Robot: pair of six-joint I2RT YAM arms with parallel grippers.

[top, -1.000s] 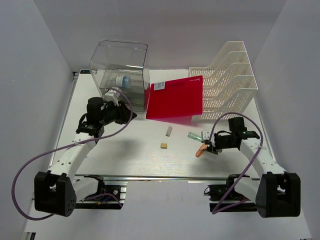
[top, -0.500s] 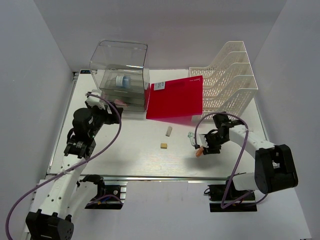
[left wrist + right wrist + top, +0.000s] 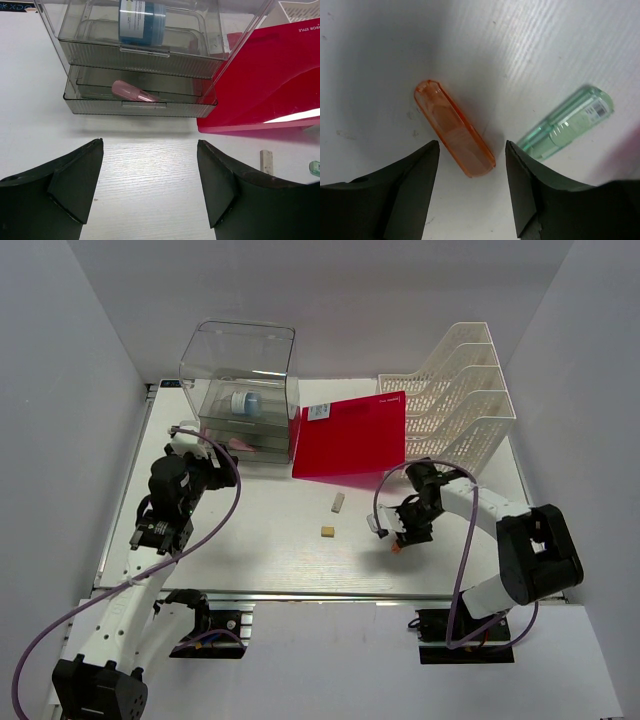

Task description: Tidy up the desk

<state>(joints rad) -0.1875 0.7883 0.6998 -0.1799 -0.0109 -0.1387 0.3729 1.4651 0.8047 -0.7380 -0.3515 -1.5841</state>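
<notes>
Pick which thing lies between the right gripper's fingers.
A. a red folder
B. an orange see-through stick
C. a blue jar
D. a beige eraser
B: the right wrist view shows the orange stick lying on the desk between the open fingers of the right gripper, not gripped, with a green tube beside it.

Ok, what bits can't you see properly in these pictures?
Left wrist view: the blue jar is cut off by the top edge.
Top view: the right arm covers most of the orange piece; the red folder's label is too small.
Right wrist view: green tube's print is blurred.
</notes>
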